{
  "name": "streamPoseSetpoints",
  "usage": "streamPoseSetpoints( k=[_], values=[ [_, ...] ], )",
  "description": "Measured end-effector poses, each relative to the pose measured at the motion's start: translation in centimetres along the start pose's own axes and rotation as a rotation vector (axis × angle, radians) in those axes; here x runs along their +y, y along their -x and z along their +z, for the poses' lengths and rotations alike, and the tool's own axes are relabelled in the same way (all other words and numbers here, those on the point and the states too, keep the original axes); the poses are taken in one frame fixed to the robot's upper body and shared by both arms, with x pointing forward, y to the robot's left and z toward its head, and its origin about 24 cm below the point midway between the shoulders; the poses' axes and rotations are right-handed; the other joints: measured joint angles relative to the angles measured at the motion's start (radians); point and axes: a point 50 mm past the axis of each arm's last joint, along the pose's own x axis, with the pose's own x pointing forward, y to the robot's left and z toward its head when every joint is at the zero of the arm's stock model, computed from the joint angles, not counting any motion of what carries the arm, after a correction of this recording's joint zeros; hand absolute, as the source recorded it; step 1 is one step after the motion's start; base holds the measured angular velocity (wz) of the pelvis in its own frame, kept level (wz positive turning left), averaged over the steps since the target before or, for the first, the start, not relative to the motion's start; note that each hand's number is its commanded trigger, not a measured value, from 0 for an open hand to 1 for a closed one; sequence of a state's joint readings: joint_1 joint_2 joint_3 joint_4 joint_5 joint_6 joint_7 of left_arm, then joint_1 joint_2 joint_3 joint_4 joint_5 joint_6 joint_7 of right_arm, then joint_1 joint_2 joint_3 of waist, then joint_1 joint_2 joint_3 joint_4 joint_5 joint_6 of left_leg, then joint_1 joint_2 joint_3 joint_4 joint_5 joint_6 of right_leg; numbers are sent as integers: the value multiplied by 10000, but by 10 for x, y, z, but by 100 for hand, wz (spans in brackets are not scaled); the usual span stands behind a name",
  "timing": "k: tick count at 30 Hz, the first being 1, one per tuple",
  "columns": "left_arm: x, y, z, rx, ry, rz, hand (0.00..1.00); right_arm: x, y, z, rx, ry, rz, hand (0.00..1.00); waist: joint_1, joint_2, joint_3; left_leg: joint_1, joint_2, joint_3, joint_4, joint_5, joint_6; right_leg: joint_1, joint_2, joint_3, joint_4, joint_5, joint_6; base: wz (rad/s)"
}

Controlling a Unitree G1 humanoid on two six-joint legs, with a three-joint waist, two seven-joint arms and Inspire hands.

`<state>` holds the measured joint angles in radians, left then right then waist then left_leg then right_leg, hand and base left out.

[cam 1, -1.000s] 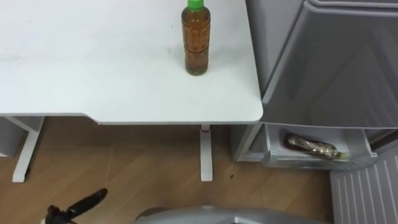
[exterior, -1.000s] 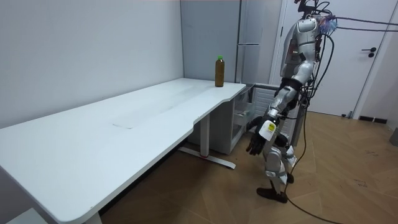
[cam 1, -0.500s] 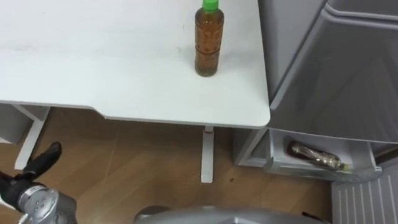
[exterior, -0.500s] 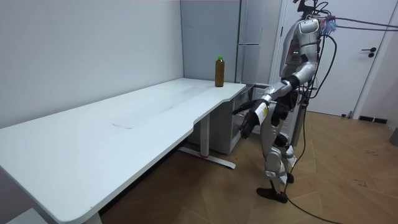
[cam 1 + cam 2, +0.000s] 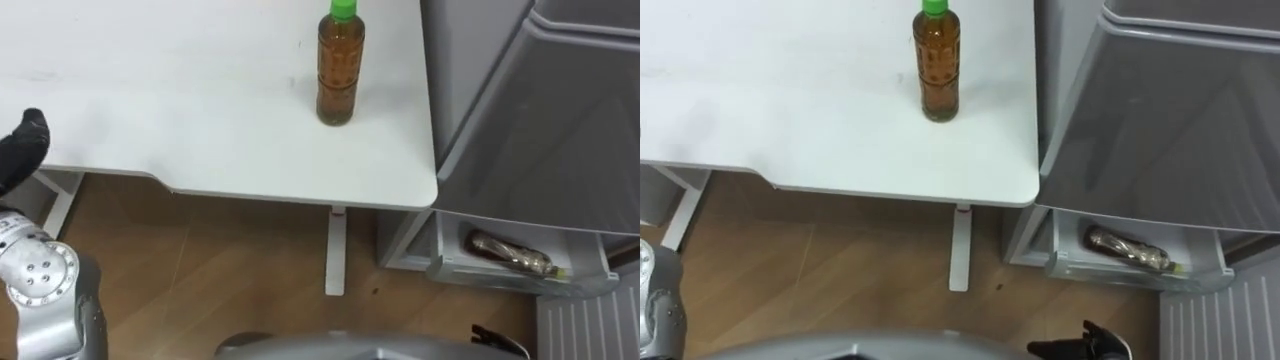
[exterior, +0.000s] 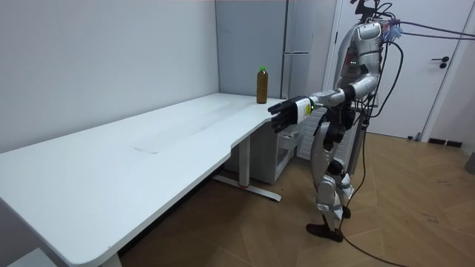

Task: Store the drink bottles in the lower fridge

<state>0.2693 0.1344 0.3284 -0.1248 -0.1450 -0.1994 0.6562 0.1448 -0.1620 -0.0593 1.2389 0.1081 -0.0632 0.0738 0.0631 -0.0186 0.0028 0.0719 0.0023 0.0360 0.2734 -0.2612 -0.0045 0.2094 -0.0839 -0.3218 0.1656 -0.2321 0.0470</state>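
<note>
A brown drink bottle [image 5: 340, 70] with a green cap stands upright near the right end of the white table [image 5: 150, 100]. A second brown bottle [image 5: 510, 252] lies on its side in the open lower fridge drawer [image 5: 440, 262]. My left hand [image 5: 20, 150] is raised at the table's front edge, well left of the standing bottle, fingers straight and holding nothing. In the room view this left hand [image 6: 280, 117] reaches out level toward the table corner. My right hand [image 5: 1085, 350] hangs low in front of the drawer, fingers loose and empty.
The grey fridge [image 5: 540, 110] stands right against the table's right end, its upper door closed. I stand on wooden floor [image 5: 230, 270] facing the table corner and fridge. A table leg [image 5: 336, 250] rises under the table's right end.
My left arm has swung up from beside my thigh to table height, stretched forward. The bottles have not moved. The eye view shifted slightly.
</note>
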Motion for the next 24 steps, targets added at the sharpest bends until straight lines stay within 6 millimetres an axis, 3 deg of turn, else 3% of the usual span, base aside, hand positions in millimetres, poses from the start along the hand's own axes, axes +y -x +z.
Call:
streamPoseSetpoints(
  k=[6, 16, 24],
  values=[
    [-17, 6, 24, -839, 710, -1065, 0, 0, 0, 0, -64, -109, 20, 0, -212, 40, 11, 98, -8, -2, -5, 2, 3, 96, -3, 107, -24, 0, 0, 0],
    [-48, 19, 36, -1170, 1284, -3672, 0, 0, 1, -2, -122, -561, 55, 0, -444, 87, 19, 65, -6, 23, 15, 5, 2, 123, 25, 167, -141, 11, 19, -1],
    [-79, 44, 32, -544, 1790, -6873, 0, 3, -2, 8, -285, -443, 180, 0, -947, 49, 13, -104, 0, 71, 0, 20, 7, -101, 24, 195, -147, 22, 32, -2]
  ],
)
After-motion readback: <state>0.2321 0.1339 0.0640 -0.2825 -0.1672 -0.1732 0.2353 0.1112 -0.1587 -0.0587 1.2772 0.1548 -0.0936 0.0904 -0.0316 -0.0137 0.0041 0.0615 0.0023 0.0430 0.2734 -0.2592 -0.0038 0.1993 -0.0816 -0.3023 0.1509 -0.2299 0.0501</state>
